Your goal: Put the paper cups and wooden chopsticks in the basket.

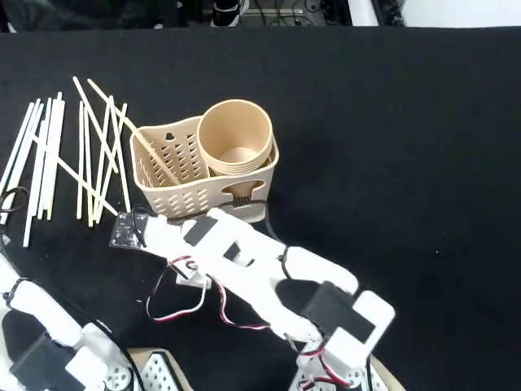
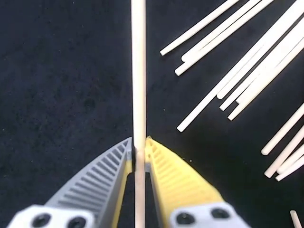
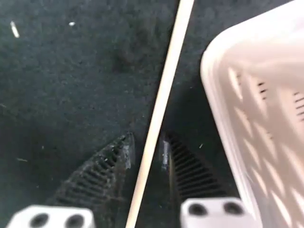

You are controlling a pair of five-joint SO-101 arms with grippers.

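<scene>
The cream basket (image 1: 167, 175) stands left of the table's middle, with nested paper cups (image 1: 234, 134) in its right compartment and one wooden chopstick (image 1: 155, 155) leaning in its left one. Several loose chopsticks (image 1: 49, 155) lie on the black cloth to the left. My left gripper (image 2: 138, 145) is shut on a chopstick (image 2: 138, 71) that runs straight out between its grey and yellow fingers, beside other chopsticks (image 2: 247, 71). My right gripper (image 3: 146, 142) is open, straddling a chopstick (image 3: 164, 90) close to the basket's corner (image 3: 256, 95). From above, the right gripper (image 1: 128, 230) sits at the basket's front left.
The right arm (image 1: 269, 277) stretches from the front right diagonally across the table, with red and black wires (image 1: 183, 305) hanging beneath it. The left arm (image 1: 41, 322) sits at the front left corner. The black cloth (image 1: 391, 147) covers the table.
</scene>
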